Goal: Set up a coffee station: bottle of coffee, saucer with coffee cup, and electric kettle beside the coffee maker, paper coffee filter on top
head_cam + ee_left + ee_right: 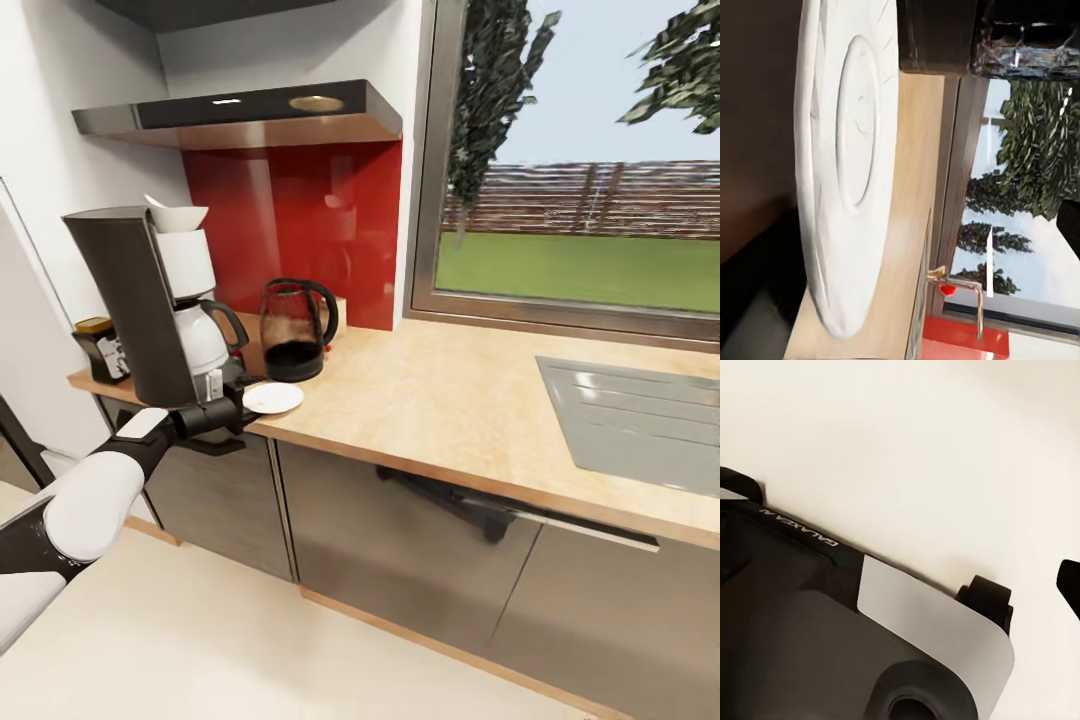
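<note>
The coffee maker [130,300] stands at the left end of the countertop [440,400], with the paper coffee filter [178,214] on top. The bottle of coffee [100,350] sits to its left and the electric kettle [295,330] to its right. In front of the kettle the saucer [275,398] lies flat on the wood; it is large and close in the left wrist view [847,165]. My left gripper [238,397] is at the saucer's left rim and looks open. A dark fingertip [1069,583] of my right gripper hangs over the floor. The coffee cup is out of view.
The black kitchen shelf [250,112] hangs above the red backsplash [300,220]. A steel sink [640,420] is set in the counter's right part below the window [590,160]. Dark cabinets [420,540] run beneath. My own base [832,645] sits on the cream floor.
</note>
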